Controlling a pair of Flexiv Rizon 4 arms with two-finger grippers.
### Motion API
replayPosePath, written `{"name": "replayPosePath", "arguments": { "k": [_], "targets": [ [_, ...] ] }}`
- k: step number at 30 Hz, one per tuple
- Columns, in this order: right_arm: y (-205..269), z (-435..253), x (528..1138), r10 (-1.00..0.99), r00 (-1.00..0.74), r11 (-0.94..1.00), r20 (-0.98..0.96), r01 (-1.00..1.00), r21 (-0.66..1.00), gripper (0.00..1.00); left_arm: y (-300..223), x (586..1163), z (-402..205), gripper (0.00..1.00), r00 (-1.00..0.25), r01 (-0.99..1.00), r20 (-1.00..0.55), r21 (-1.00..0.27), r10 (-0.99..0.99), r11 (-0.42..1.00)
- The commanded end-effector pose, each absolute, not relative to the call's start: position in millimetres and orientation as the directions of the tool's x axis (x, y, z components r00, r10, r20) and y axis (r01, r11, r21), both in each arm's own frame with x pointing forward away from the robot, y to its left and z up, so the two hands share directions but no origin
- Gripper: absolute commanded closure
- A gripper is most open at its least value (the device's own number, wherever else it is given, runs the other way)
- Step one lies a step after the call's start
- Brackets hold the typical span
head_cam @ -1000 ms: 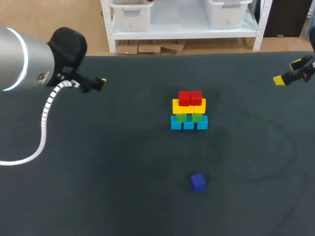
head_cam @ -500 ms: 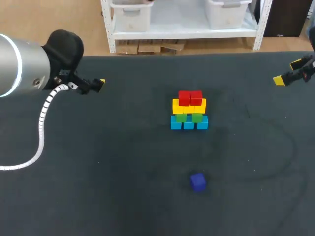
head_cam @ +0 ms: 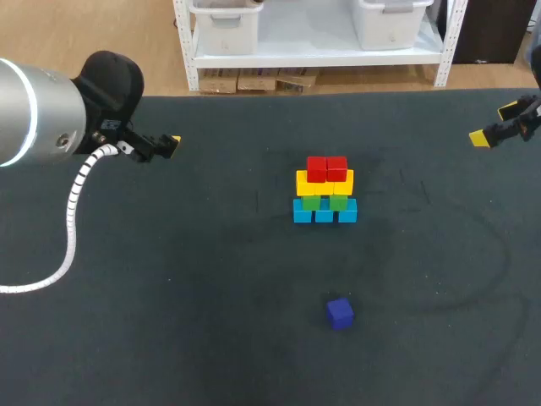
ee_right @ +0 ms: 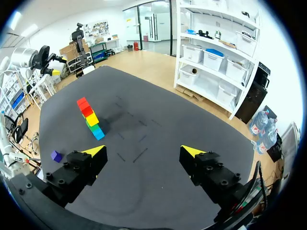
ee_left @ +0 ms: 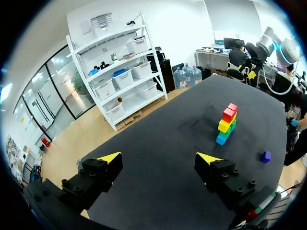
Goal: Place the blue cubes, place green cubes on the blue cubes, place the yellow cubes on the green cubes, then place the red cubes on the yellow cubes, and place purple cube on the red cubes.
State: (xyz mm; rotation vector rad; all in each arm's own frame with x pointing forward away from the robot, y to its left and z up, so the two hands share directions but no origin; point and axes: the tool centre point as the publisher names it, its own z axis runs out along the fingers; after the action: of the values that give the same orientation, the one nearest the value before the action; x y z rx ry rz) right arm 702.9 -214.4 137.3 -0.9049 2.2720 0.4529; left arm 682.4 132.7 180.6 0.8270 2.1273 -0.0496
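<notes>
A stack of cubes stands mid-table: three blue cubes (head_cam: 325, 211) at the base, green cubes (head_cam: 325, 202) on them, yellow cubes (head_cam: 325, 182) above, two red cubes (head_cam: 326, 167) on top. The purple cube (head_cam: 340, 312) lies alone nearer the front edge. My left gripper (head_cam: 172, 144) hangs open and empty at the far left; its view shows the stack (ee_left: 226, 120) and purple cube (ee_left: 265, 155) far ahead. My right gripper (head_cam: 494, 124) stands open and empty at the far right, with the stack (ee_right: 89, 116) and purple cube (ee_right: 56, 155) far beyond its fingers.
The dark table (head_cam: 211, 279) carries faint chalk-like marks right of the stack. A white cable (head_cam: 74, 216) loops down from my left arm over the table's left part.
My left arm drew back slightly to the left over the first half second, then held. The right arm and all cubes stayed where they were.
</notes>
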Motion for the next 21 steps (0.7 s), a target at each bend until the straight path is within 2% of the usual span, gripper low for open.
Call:
{"name": "replayPosePath", "arguments": {
  "k": [1, 21],
  "targets": [
    [-202.0, 133.9, 691.6, -0.558, -0.543, 0.662, -0.628, -0.747, 0.059, 0.00, 134.0, 683.0, 181.0, 0.00, -0.435, 0.580, -0.719, 0.237, 0.542, 0.780],
    [-118.9, 122.6, 547.7, -0.822, -0.261, 0.330, -0.507, -0.943, -0.049, 0.00, 134.0, 683.0, 181.0, 0.00, -0.435, 0.580, -0.719, 0.237, 0.542, 0.780]
  ]
}}
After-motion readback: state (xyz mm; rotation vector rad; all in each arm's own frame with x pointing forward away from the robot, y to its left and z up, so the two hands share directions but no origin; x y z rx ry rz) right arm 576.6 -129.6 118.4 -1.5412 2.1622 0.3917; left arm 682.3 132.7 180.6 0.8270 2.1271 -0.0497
